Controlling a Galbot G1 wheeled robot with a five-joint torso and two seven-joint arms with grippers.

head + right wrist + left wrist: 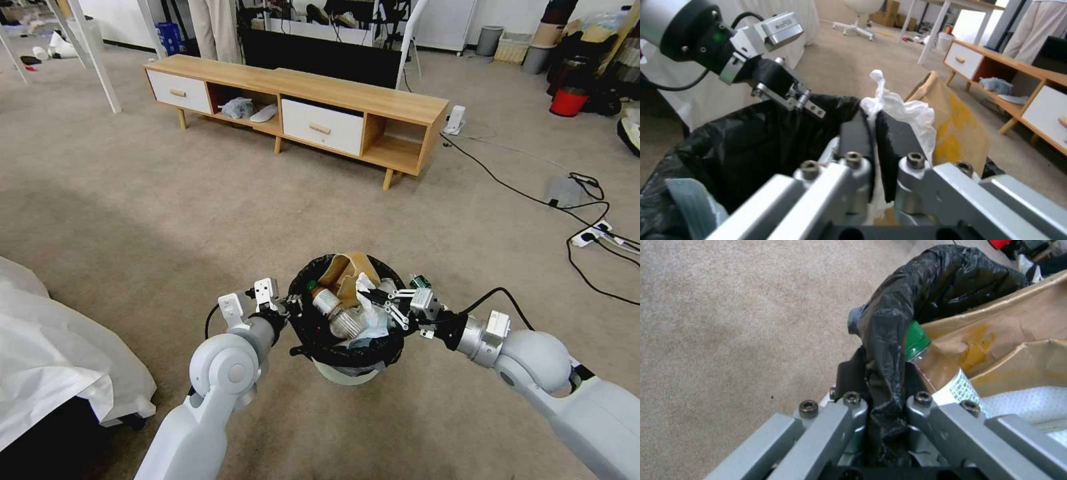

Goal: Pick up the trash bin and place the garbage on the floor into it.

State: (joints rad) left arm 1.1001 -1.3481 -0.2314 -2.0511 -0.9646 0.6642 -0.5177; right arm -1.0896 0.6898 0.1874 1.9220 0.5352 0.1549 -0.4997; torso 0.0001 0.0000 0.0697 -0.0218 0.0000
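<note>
White trash bin (345, 373) upright, mouth upward

wooden TV bench (347, 93) – red bucket (569, 102), floor cables (533, 197)

left gripper (882, 386) pinching trash bin (889, 340) rim

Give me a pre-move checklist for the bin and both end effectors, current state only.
1. Left end effector grip on the trash bin rim: ok, fingers pinch the black bag's folded edge.
2. Right end effector over the bin: ok, shut on a white tissue.
3. Tissue clear of the fingers: not ok, it sits pinched between the pads.
4. Garbage inside the bin: ok, brown paper bag and green-capped bottle lie in it.
5. Bin off the floor or standing: cannot tell.
6. Floor litter near the bin: not ok, a green can-like item lies just right of it.
</note>
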